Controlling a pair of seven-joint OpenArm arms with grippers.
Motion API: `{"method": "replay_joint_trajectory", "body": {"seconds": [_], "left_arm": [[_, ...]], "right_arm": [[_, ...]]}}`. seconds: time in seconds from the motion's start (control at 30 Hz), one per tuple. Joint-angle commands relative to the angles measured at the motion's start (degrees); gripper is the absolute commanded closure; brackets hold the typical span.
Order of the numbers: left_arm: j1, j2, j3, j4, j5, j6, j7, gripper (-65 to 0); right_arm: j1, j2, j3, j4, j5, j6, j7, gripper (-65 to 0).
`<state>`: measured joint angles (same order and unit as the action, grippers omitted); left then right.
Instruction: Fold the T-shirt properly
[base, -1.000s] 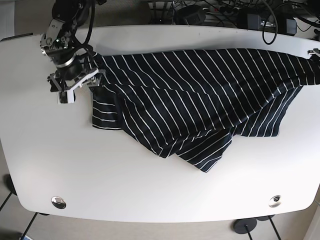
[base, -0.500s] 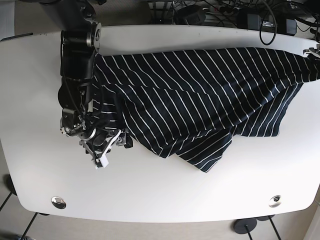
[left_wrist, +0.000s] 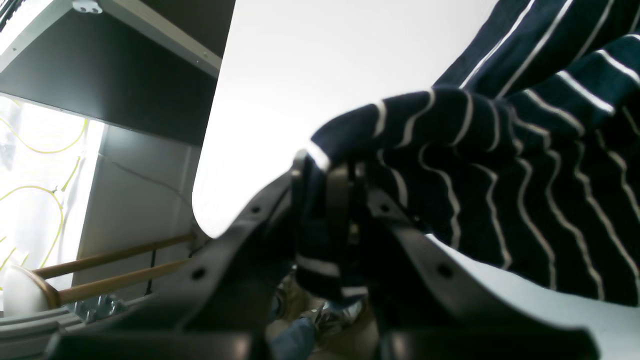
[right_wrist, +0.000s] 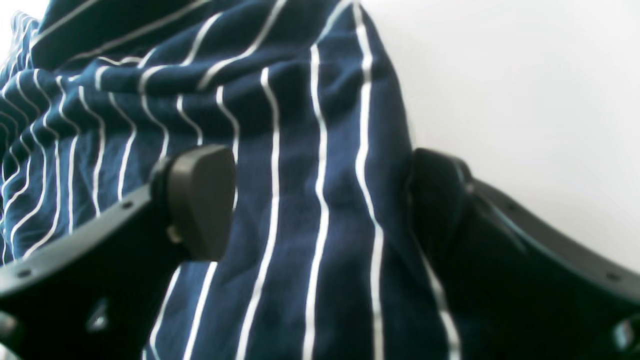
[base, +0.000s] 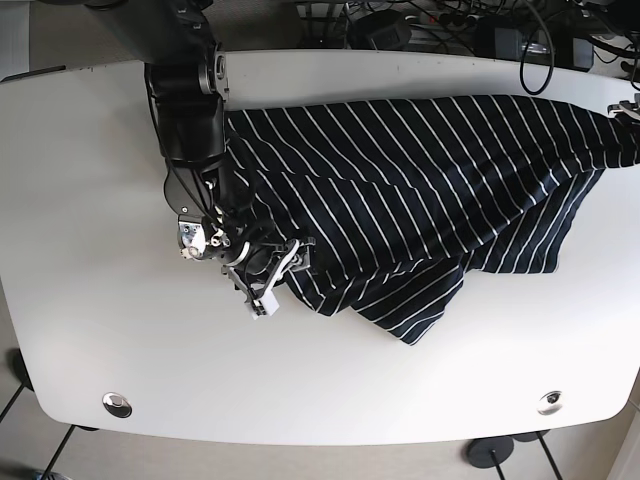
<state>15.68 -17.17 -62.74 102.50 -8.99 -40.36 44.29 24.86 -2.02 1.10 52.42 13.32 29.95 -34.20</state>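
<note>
The navy T-shirt (base: 400, 190) with thin white stripes lies rumpled across the white table, from the middle to the far right. In the base view my right gripper (base: 283, 275) is low over the shirt's front-left edge. Its wrist view shows it open (right_wrist: 320, 200), with one black finger (right_wrist: 200, 200) resting on the cloth and striped fabric (right_wrist: 300, 125) between the two. My left gripper (base: 630, 108) is at the table's far right edge. In its wrist view it is shut (left_wrist: 325, 185) on a bunched fold of the T-shirt (left_wrist: 500, 175).
The white table (base: 300, 380) has metal grommets at its front left (base: 117, 404) and front right (base: 549, 402). Cables and power bricks (base: 480, 30) lie behind the back edge. The left wrist view shows the table's rounded edge (left_wrist: 200, 215) beside a dark shelf.
My right arm swung from the shirt's back-left corner to the front and then right along its left edge. The shirt's left flap is now hidden behind it. The left gripper stayed put.
</note>
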Motion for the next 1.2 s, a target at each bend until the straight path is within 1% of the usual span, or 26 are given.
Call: {"method": "replay_joint_trajectory", "body": {"seconds": [0.03, 0.1, 0.13, 0.17, 0.27, 0.33, 0.4, 0.43, 0.57, 0.6, 0.67, 0.7, 0.77, 0.8, 0.83, 0.87, 0.9, 0.97, 1.03, 1.07, 1.17, 1.2], "left_arm": [[0.0, -1.2, -0.3, 1.2, -0.5, 0.4, -1.0, -1.0], [0.0, -1.2, -0.3, 1.2, -0.5, 0.4, -1.0, -1.0], [0.0, -1.2, -0.3, 1.1, -0.5, 0.4, -1.0, -1.0], [0.0, -1.2, -0.3, 1.1, -0.5, 0.4, -1.0, -1.0], [0.0, -1.2, -0.3, 1.1, -0.5, 0.4, -1.0, -1.0], [-0.1, -1.2, -0.3, 2.0, -0.6, 0.4, -1.0, -1.0], [-0.1, -1.2, -0.3, 4.1, -0.7, 0.4, -1.0, -1.0], [-0.3, -1.2, -0.2, 5.2, -0.8, 0.4, -1.0, -1.0], [-4.9, -1.2, 2.9, 6.8, -0.5, 0.4, -0.6, -1.0], [-6.4, -1.2, 4.1, 6.8, -0.3, 0.4, -0.6, -1.0], [-9.7, -1.2, 8.3, 6.6, 2.9, 0.4, -0.6, -1.0], [-11.8, -1.2, 11.0, 6.6, 4.6, 0.4, -0.6, -1.0], [-16.6, -1.4, 16.4, 6.3, 6.9, 0.4, -0.6, -1.0], [-20.4, -1.2, 19.7, 6.3, 9.0, 0.4, -0.6, -1.1], [-23.2, -1.2, 22.4, 6.0, 10.6, 0.4, -0.6, -1.1], [-27.7, -1.2, 26.1, 4.4, 12.8, 0.4, -0.6, -1.1], [-33.0, -1.2, 28.9, 2.4, 14.7, 0.4, -0.6, -1.1], [-39.7, -1.1, 32.1, -0.7, 17.0, 0.4, -0.6, -1.1], [-46.4, -1.2, 35.0, -4.3, 17.7, 0.4, -0.6, -1.3], [-51.5, -1.6, 36.8, -7.6, 17.7, 0.4, -0.6, -1.4], [-62.3, -1.7, 39.5, -14.1, 17.7, 0.4, -0.7, -1.5], [-67.5, -1.9, 40.4, -16.7, 17.7, 0.4, -0.7, -1.5]], "right_arm": [[1.6, -0.3, 0.0, 0.6, 0.4, 0.15, 0.3, -30.4], [1.6, -0.4, 0.0, 0.6, 0.4, 0.15, 1.1, -14.9], [1.6, -0.4, 0.0, 0.6, 0.4, 0.15, 2.3, -4.6], [1.6, -0.4, 0.0, 0.6, 0.4, 0.15, 2.7, -1.6], [1.2, -0.3, 0.3, 2.7, 1.1, 0.15, 2.7, -1.7], [-1.9, -0.1, 0.3, 9.1, 1.1, 0.15, 2.5, -1.7], [-4.5, 0.0, 0.5, 16.1, 1.1, 0.07, -0.1, -1.7], [-6.4, 0.1, 2.8, 21.4, 1.0, 0.07, -2.7, -1.7], [-8.0, 0.4, 8.3, 32.5, 0.5, 0.15, -8.9, -1.7], [-7.9, 1.5, 9.2, 34.5, 1.0, 0.15, -10.5, -1.7], [-5.7, 2.9, 10.6, 36.9, 1.1, 0.15, -12.7, -1.7], [-4.3, 3.2, 11.1, 37.2, 1.1, 0.15, -13.8, -1.7], [-1.1, 5.3, 12.1, 37.3, 0.9, 0.15, -15.7, -1.7], [2.1, 6.5, 12.1, 36.9, 0.7, 0.15, -16.0, -1.7], [3.9, 6.8, 12.0, 36.8, 0.4, 0.15, -16.2, -1.7], [7.0, 7.1, 12.0, 35.2, 0.4, 0.15, -16.3, -1.7], [11.0, 8.3, 12.0, 33.1, 0.4, 0.15, -16.4, -1.7], [15.9, 9.7, 12.0, 29.6, 0.4, 0.15, -16.4, -1.7], [21.7, 11.6, 12.0, 25.9, 0.4, 0.15, -16.4, -1.7], [26.0, 12.6, 11.9, 23.0, 0.4, 0.24, -16.4, -1.7], [34.5, 14.0, 11.9, 18.1, 0.4, 0.33, -16.4, -1.7], [38.5, 14.6, 11.9, 16.5, 0.4, 0.42, -16.4, -1.7]]}}
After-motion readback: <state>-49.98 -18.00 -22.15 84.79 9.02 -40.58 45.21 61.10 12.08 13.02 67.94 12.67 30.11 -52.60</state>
